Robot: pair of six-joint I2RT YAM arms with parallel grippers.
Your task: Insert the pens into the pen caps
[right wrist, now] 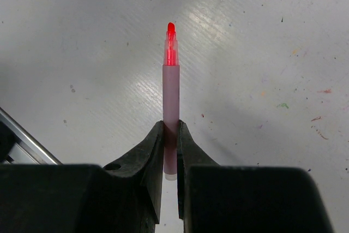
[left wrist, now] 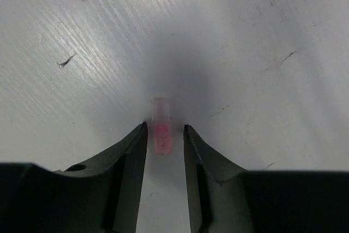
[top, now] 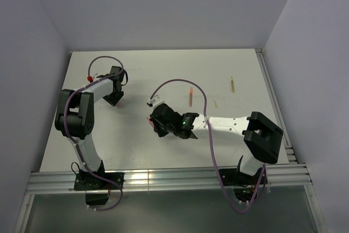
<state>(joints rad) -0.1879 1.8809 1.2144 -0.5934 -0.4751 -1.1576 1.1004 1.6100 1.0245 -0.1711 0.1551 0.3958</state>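
The left gripper (left wrist: 165, 127) is down at the desk (left wrist: 262, 36) with its jaws apart, and a short pink pen cap (left wrist: 162, 137) lies between the fingertips — a thin gap shows on each side. Toward the middle, the right gripper (right wrist: 170, 124) is clamped on a pen (right wrist: 170, 88), its pale barrel and bright red tip sticking out past the fingers. Further right, a red pen (top: 190, 96) and a yellow-green pen (top: 232, 84) lie loose on the desk — apart from each other.
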